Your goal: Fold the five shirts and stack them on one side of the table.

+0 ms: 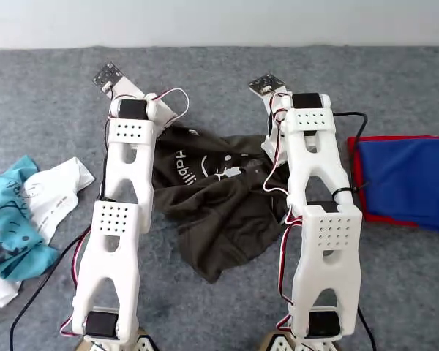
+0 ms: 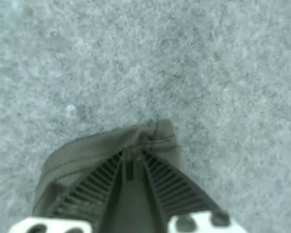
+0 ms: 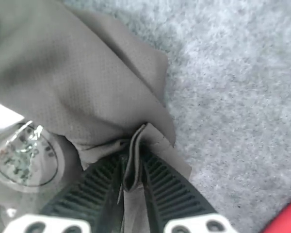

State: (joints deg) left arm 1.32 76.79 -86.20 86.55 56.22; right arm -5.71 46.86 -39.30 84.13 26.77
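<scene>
A dark olive shirt (image 1: 219, 197) with white print lies crumpled on the grey carpet between the two arms. My left gripper (image 2: 133, 153) is shut on a hemmed edge of the olive shirt (image 2: 87, 150), at the shirt's far left corner in the high view (image 1: 164, 121). My right gripper (image 3: 133, 155) is shut on a pinched fold of the same shirt (image 3: 87, 87), at its far right side (image 1: 274, 150). Two folded shirts, a blue shirt (image 1: 410, 183) on a red shirt (image 1: 357, 179), lie at the right. A teal shirt (image 1: 11, 227) and a white shirt (image 1: 55, 194) lie in a heap at the left.
Grey carpet (image 1: 227, 73) covers the table top, with bare room at the back and at the front between the arm bases. A black cable trails from the middle of the left arm past the heap at the left.
</scene>
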